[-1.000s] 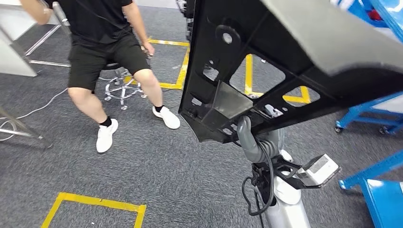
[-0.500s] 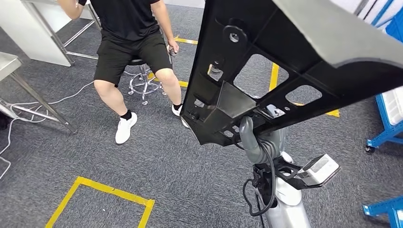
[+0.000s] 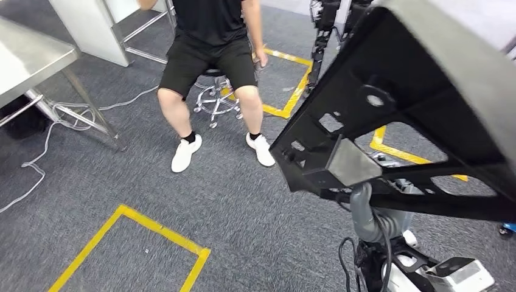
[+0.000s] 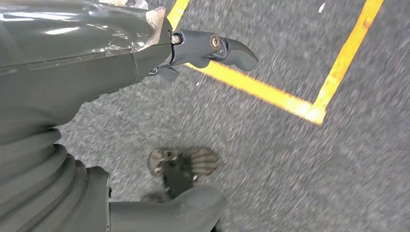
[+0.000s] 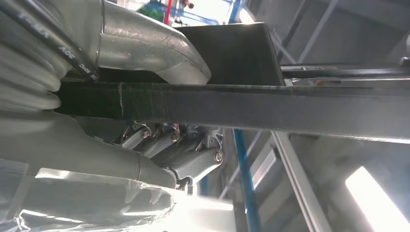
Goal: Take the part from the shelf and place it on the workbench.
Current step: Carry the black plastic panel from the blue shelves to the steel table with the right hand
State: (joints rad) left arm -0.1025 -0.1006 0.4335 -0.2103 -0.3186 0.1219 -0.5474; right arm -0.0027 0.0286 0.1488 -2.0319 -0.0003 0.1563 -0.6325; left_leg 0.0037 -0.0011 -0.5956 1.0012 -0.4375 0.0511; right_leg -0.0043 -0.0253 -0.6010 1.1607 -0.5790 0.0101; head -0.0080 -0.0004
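- Part point(image 3: 420, 115): large black frame panel with cut-out openings and a grey upper face; fills the right half of the head view, raised above the carpet floor point(image 3: 231, 213), slanting from centre to upper right.
- Right hand point(image 5: 159, 106): grasping the part; in the right wrist view the thumb lies on one side of the panel's black edge point(image 5: 290, 108) and the darker fingers point(image 5: 193, 150) on the other.
- Left hand point(image 4: 145, 63): released, holding nothing; fingers extended over the carpet and yellow tape in the left wrist view.
- Counter point(image 3: 27, 61): bare metal top on metal legs, upper left of the head view, well apart from the part.
- Person point(image 3: 213, 55): seated on a wheeled stool point(image 3: 214, 100), top centre; black shirt and shorts, white shoes.
- Yellow tape outline point(image 3: 140, 243): on the carpet, lower left.
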